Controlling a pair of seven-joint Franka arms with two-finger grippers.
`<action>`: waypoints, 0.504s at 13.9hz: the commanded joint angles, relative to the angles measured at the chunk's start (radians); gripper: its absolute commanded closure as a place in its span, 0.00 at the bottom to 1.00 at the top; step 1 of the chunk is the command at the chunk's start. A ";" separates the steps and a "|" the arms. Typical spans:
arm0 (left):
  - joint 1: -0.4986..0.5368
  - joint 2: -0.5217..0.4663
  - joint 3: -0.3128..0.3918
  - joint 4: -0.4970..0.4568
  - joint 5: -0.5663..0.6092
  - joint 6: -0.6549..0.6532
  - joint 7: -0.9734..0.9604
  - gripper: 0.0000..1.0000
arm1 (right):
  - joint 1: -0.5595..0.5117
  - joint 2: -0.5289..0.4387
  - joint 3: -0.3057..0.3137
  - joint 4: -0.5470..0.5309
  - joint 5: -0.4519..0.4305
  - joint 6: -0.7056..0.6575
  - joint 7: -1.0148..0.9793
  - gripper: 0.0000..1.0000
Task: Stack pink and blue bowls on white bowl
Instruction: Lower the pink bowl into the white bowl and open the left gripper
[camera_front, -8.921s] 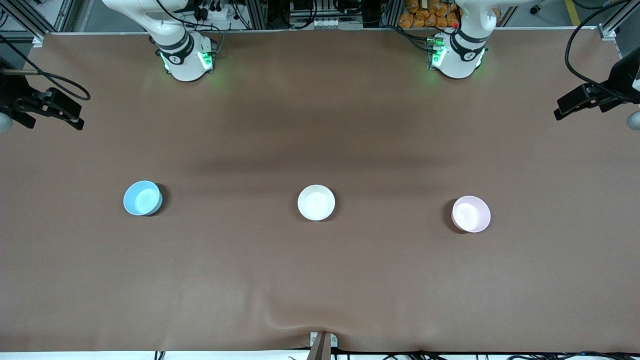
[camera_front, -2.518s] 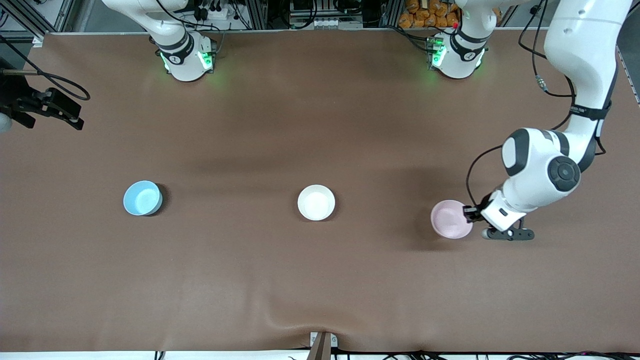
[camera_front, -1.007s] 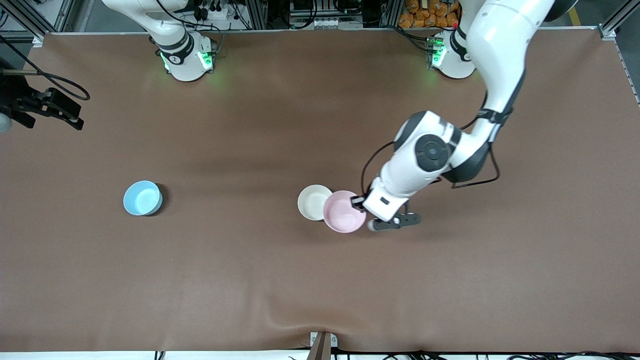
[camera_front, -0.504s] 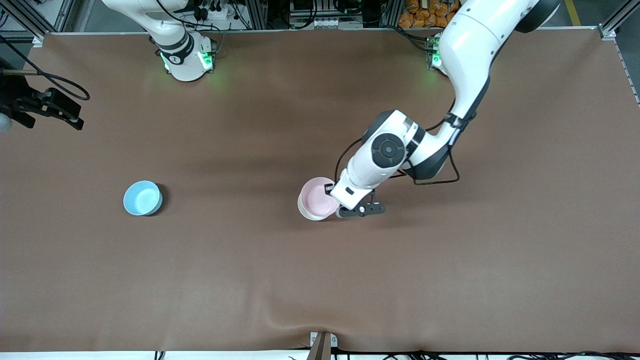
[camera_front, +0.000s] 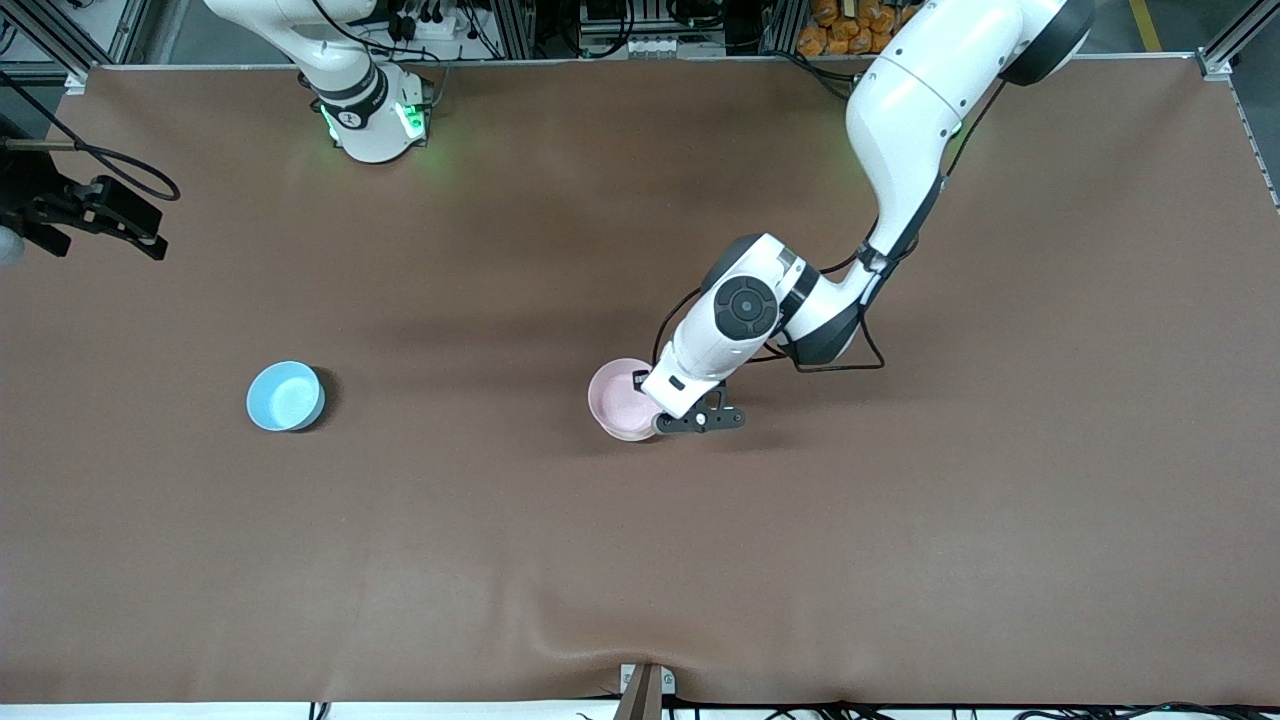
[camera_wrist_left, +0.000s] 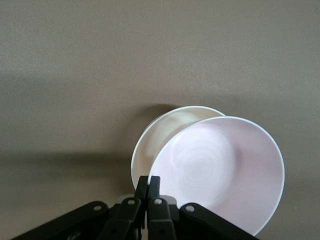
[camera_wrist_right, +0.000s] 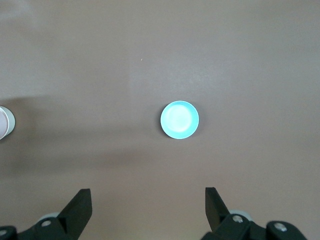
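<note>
My left gripper (camera_front: 643, 384) is shut on the rim of the pink bowl (camera_front: 617, 395), at mid-table. The left wrist view shows the pinched fingers (camera_wrist_left: 148, 181) on the rim of the pink bowl (camera_wrist_left: 225, 167), which is tilted over the white bowl (camera_wrist_left: 157, 140) and covers most of it. From the front only a sliver of the white bowl (camera_front: 628, 438) shows. The blue bowl (camera_front: 285, 396) stands alone toward the right arm's end, also seen below my right gripper (camera_wrist_right: 147, 200) as the blue bowl (camera_wrist_right: 179, 120). My right gripper (camera_front: 158, 235) waits open and empty, high over that end.
The brown table cover (camera_front: 900, 560) has a raised wrinkle (camera_front: 600, 625) at the edge nearest the front camera, above a small bracket (camera_front: 645, 688). The left arm's forearm (camera_front: 900, 120) slants over the table from its base to the middle.
The left gripper has carried the pink bowl from beside the white bowl to over it, toward the right arm's end. The right arm has not moved.
</note>
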 joint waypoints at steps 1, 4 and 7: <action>-0.017 0.019 0.015 0.027 0.023 0.002 -0.014 1.00 | -0.018 0.007 0.012 0.015 0.009 -0.010 0.006 0.00; -0.023 0.027 0.015 0.024 0.024 0.002 -0.014 1.00 | -0.018 0.007 0.012 0.015 0.009 -0.010 0.006 0.00; -0.021 0.028 0.015 0.025 0.024 0.000 -0.016 0.25 | -0.018 0.007 0.012 0.015 0.009 -0.010 0.006 0.00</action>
